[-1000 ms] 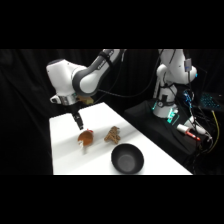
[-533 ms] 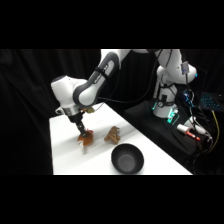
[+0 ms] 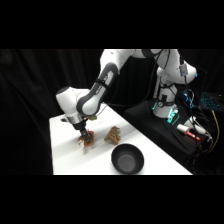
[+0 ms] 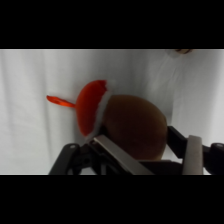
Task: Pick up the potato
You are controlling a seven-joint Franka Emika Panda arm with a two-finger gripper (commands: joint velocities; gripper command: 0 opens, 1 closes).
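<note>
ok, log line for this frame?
phase: grasp approach | gripper: open, fingers either side of potato | potato: on table | lift: not yet

In the side view, the gripper (image 3: 86,136) is covering most of the potato (image 3: 89,141), so you are seeing only a reddish sliver. In the wrist view, the fingers (image 4: 194,155) are running off the bottom edge, and the potato's (image 4: 132,125) lower part is hiding behind them. A small object (image 4: 183,50) is being cropped at the top.
</note>
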